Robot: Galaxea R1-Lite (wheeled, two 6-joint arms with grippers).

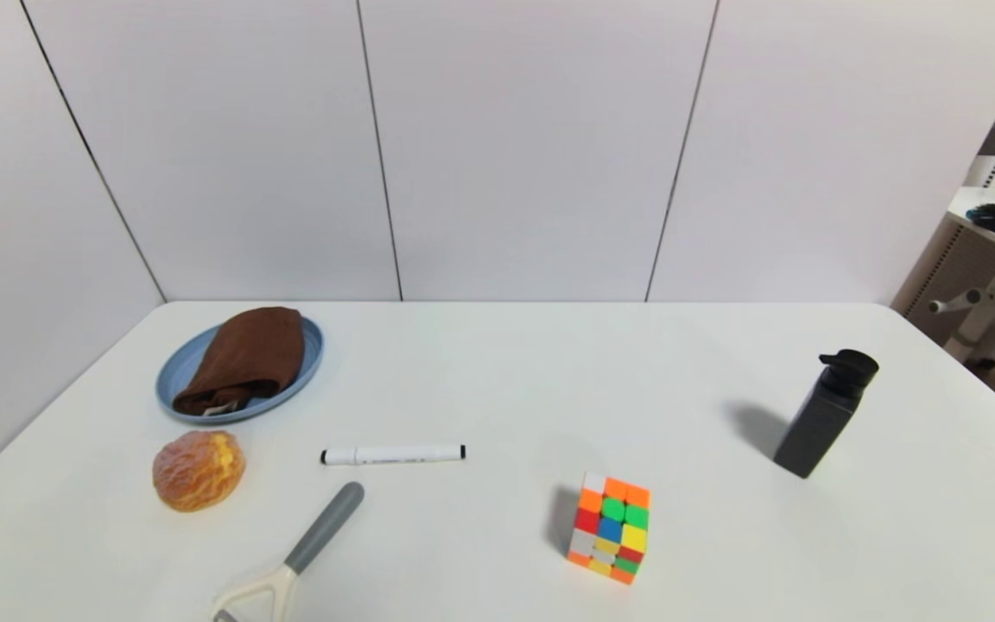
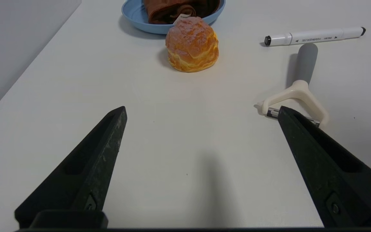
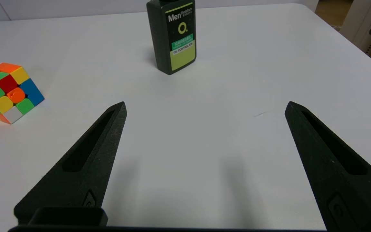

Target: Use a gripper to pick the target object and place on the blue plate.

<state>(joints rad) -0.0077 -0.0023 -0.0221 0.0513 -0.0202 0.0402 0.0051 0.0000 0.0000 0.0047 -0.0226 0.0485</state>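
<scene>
The dark brown towel [image 1: 245, 356] lies folded on the light blue plate [image 1: 180, 396] at the table's far left, its white tag at the near end. In the left wrist view the towel [image 2: 179, 8] and the plate [image 2: 134, 14] show beyond the bun. My left gripper [image 2: 201, 111] is open over bare table on the near left, with nothing between its fingers. My right gripper [image 3: 204, 108] is open as well, over bare table on the near right. Neither gripper appears in the head view.
An orange-brown bun [image 1: 199, 469] sits just in front of the plate. A white marker [image 1: 393, 453], a grey-handled peeler [image 1: 294, 553], a colour cube [image 1: 610, 527] and a dark bottle [image 1: 826, 413] stand across the table. A shelf stands at the far right.
</scene>
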